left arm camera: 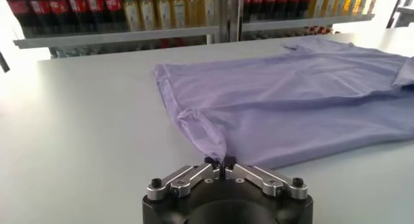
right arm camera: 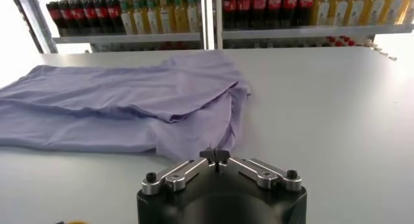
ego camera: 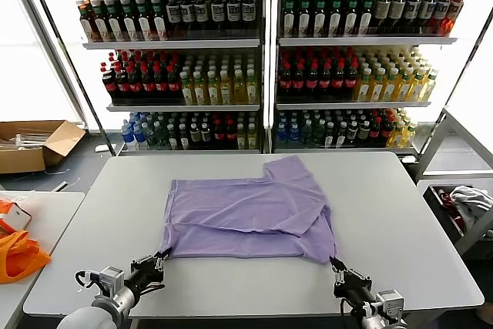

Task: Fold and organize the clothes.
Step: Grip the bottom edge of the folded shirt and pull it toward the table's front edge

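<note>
Head view: the lavender T-shirt (ego camera: 246, 217) lies partly folded mid-surface (ego camera: 400, 213), in front of the drinks shelves (ego camera: 262, 59); bottle labels are too small to read. The left gripper (ego camera: 159, 258) sits at the shirt's near left corner, the right gripper (ego camera: 337, 265) at its near right corner.

Left wrist view: left jaws pinch the shirt's corner.

Right wrist view: right jaws are pressed together on the shirt's hem.

Two tall shelving units (ego camera: 266, 52) stocked with rows of bottled drinks (ego camera: 350, 75) stand behind a grey table (ego camera: 400, 229). Bright daylight floods in from both sides. An open cardboard box (ego camera: 35, 144) sits on the floor at left, near an orange bag (ego camera: 19, 256).
</note>
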Robot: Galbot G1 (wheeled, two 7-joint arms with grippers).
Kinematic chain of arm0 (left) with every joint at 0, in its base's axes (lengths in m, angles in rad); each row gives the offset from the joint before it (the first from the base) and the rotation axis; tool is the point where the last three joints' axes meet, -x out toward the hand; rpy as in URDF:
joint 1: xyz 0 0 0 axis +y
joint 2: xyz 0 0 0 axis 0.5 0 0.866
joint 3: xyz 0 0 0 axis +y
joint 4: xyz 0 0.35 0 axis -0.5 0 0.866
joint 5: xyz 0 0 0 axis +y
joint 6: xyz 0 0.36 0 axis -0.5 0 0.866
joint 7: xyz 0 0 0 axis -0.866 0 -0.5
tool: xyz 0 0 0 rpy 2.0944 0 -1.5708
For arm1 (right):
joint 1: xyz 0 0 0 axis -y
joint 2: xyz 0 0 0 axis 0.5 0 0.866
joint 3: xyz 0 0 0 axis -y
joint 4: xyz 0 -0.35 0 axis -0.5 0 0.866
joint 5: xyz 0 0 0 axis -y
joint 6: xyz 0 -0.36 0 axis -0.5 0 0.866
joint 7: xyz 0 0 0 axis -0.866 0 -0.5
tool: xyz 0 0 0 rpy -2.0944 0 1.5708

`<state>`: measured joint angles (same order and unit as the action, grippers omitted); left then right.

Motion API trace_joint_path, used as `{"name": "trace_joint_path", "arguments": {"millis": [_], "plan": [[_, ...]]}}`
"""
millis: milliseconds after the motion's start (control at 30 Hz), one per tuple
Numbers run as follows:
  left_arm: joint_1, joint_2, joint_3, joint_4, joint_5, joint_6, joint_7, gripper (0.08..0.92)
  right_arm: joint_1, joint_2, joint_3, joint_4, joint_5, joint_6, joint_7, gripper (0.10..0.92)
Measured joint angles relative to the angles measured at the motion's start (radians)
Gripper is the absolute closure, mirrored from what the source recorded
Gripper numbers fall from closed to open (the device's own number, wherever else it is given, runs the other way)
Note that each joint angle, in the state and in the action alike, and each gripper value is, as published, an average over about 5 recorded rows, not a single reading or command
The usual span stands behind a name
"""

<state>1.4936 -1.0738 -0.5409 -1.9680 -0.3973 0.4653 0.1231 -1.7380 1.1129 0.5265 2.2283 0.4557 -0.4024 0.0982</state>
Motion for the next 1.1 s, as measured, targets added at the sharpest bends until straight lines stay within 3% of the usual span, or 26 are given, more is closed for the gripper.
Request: {"name": "trace_joint_path", "arguments": {"millis": [700,1100], "plan": [[0.261,-0.031,-0.134,-0.192,0.010,-0.003,0.018,0.904,-0.249,-0.008,0.113,0.100,-0.025,0.022,-0.021,0.907],[0.311,-0.027,-0.160,-0.228,0.002,-0.015,0.021,0.904,-0.165,-0.006,0.079,0.092,-0.020,-0.024,0.023,0.586]]}}
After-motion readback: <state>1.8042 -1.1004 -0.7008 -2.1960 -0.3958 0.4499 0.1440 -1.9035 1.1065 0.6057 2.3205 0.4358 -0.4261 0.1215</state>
